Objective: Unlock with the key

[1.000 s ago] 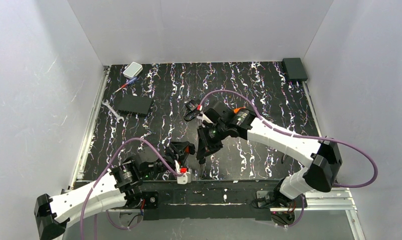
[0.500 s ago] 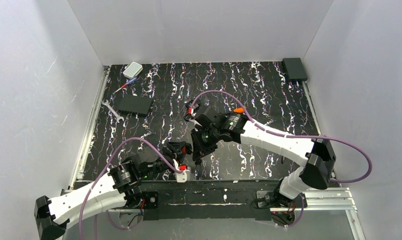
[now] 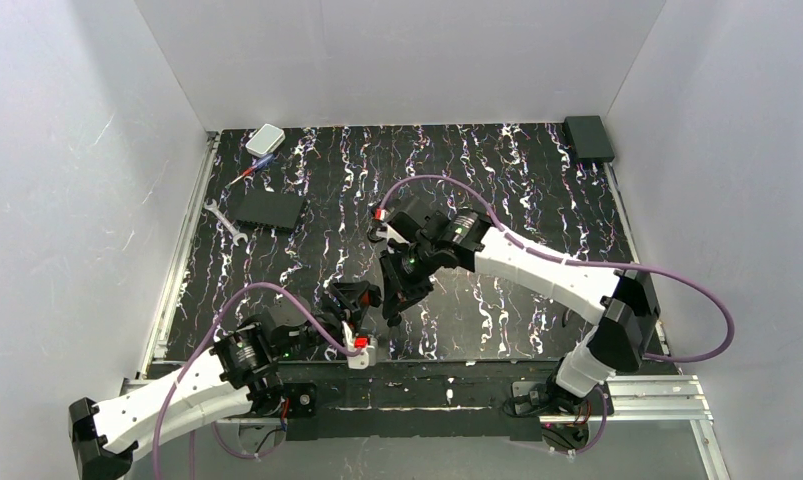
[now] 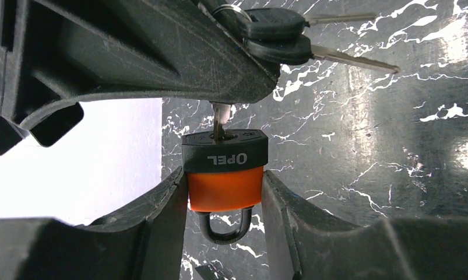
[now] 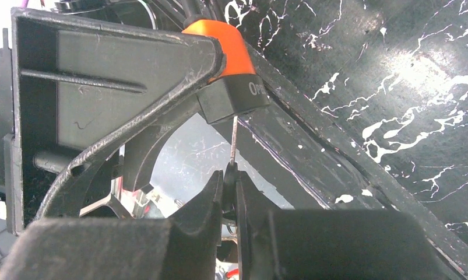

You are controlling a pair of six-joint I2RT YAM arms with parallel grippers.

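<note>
Starting from the key (image 5: 233,137): you have its black head pinched between the narrowly closed fingertips of the right gripper (image 5: 228,181). Its pale blade runs straight out from those tips to the keyhole face of the padlock (image 4: 225,153). In the left wrist view the blade tip sits in the keyway, while the right wrist view shows a stretch of bare blade between head and lock. I judge it only partly seated.

The left gripper (image 4: 222,178) clamps the padlock by its orange sides, one finger on each flank. The black keyhole end points away from that wrist and the shackle points back toward it, and the lock is held off the table (image 4: 394,146).

What your next move turns on is the line of the blade. The key's long axis is tilted to the lock body, so lining the two up before pushing in and then twisting looks right. Any sideways lean would likely bind the thin blade. The right arm alone carries the key, and the left arm only has to resist the twist.

Two spare keys (image 4: 275,35) hang on a ring (image 4: 231,9) beside the right finger, blades pointing away from the lock. They may swing when you rotate. The right finger sits close over the lock's face, so there is little room.

The wrench (image 3: 223,220), black box (image 3: 267,208), screwdriver (image 3: 249,170) and white case (image 3: 265,139) lie well apart at the far left.
</note>
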